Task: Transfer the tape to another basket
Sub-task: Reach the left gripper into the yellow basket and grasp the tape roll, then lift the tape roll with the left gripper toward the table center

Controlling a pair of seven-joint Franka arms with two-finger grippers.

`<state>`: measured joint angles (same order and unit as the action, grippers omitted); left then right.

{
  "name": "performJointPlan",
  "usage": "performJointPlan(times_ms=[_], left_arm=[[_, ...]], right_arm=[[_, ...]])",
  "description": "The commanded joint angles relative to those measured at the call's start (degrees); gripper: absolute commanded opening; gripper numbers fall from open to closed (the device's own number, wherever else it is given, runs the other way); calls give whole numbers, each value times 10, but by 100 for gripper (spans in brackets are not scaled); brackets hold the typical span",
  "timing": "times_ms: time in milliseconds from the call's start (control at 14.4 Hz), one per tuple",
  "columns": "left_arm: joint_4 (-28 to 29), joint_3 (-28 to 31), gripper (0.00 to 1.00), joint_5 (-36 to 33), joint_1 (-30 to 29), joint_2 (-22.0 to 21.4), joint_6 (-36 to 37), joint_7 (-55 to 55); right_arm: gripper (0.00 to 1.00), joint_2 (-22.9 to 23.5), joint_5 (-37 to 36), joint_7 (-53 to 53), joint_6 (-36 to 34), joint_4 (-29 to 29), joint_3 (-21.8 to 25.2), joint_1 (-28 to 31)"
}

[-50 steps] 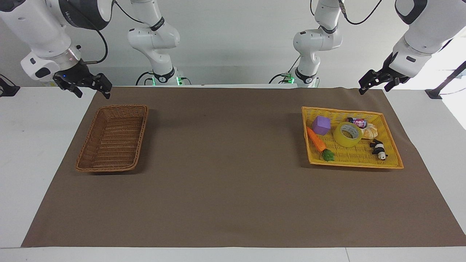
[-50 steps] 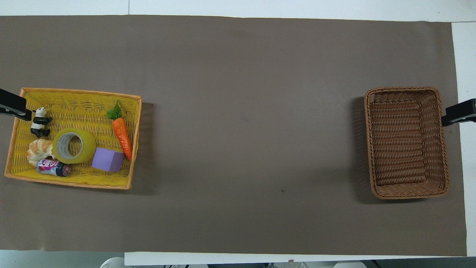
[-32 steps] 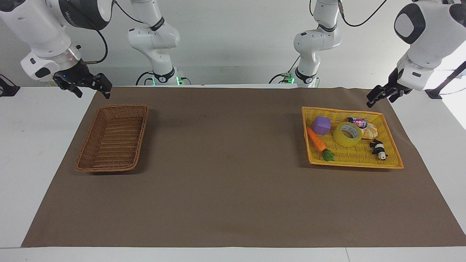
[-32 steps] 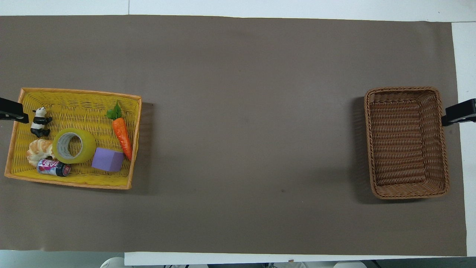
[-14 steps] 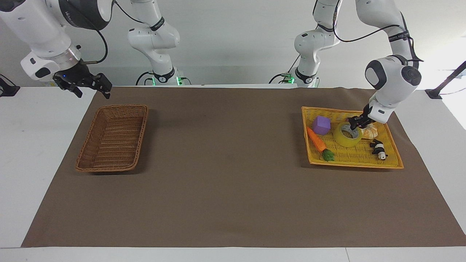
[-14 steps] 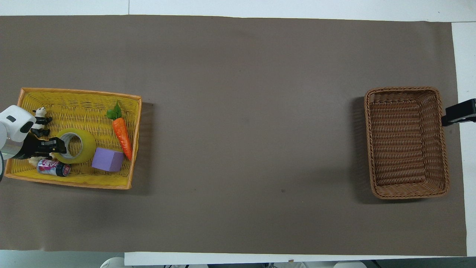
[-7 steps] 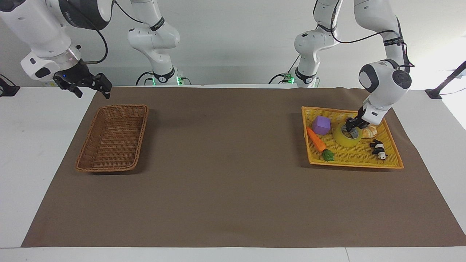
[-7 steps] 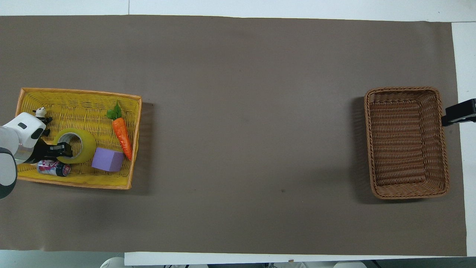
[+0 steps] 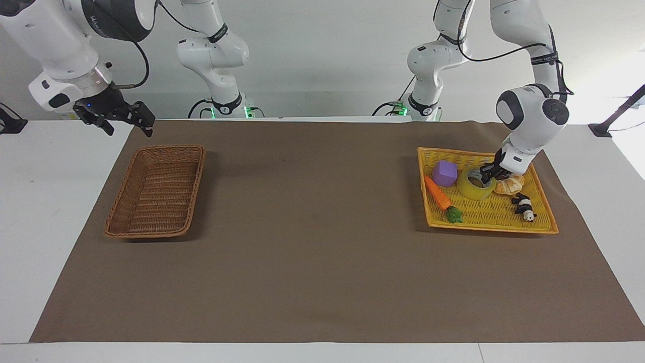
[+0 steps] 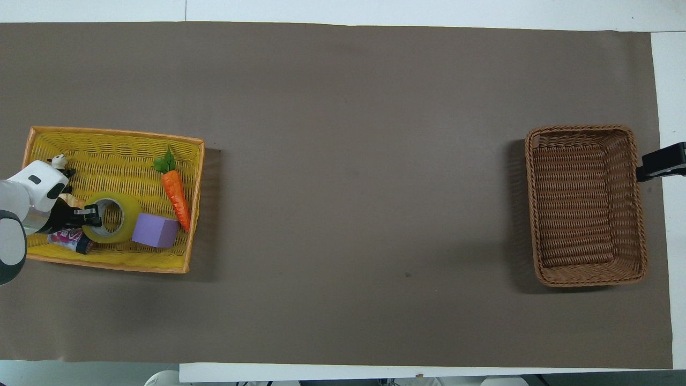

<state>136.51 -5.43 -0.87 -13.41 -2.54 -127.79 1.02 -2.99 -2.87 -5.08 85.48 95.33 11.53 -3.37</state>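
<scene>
The left gripper [image 9: 487,176] has its jaws clamped on the wall of the tape [image 9: 474,186], one finger inside the roll's hole and one outside, at the right of the facing frame. The tape, a yellow translucent roll, sits in the flat yellow tray basket [image 9: 541,225], its other edge touching the purple cube [image 9: 444,173]. In the overhead frame the same grip shows at the left edge, the left gripper [image 10: 92,216] pinching the side of the tape [image 10: 124,219] that faces the arm's white wrist.

Around the tape in the yellow tray lie a toy carrot [image 9: 437,193], a bread piece [image 9: 509,186] just beside the wrist, a small panda figure [image 9: 524,207], and a small can [image 10: 68,239] partly hidden under the arm in the overhead frame.

The right gripper [image 9: 126,119] waits with its jaws apart and empty, in the upper left of the facing frame, over the edge of the brown mat near the dark-brown basket [image 9: 156,190]. That basket stands empty at the left of the facing frame, well apart from the yellow tray, on the brown mat [image 9: 312,242] that covers the desk [image 9: 30,201].
</scene>
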Motion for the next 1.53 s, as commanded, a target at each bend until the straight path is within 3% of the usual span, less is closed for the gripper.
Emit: performJointPlan(times_ms=[0,139,348,487,765,973,1321,1460], left_arm=[[-125,-3,0,-5,2,28,119,4],[-220,-3,0,2,41,40,210,-9],[-300,-5,0,51,115,40,281,-124],[-316,-5,0,116,188,41,278,-187],[-312,-6,0,141,342,40,203,-324],[-313,-5,0,199,367,41,185,-341],[-310,-5,0,205,365,40,182,-335],[-311,-5,0,205,366,40,185,-336]], right_arm=[[99,-12,-7,-10,3,13,-5,3],[99,-12,-7,-10,3,13,-5,3],[99,-12,-7,-10,3,13,-5,3],[99,-12,-6,-9,3,13,-5,3],[99,-12,-6,-10,3,13,-5,3],[99,-12,-7,-10,3,13,-5,3],[99,-12,-6,-9,5,13,-5,3],[99,-12,18,-63,4,14,-6,-6]])
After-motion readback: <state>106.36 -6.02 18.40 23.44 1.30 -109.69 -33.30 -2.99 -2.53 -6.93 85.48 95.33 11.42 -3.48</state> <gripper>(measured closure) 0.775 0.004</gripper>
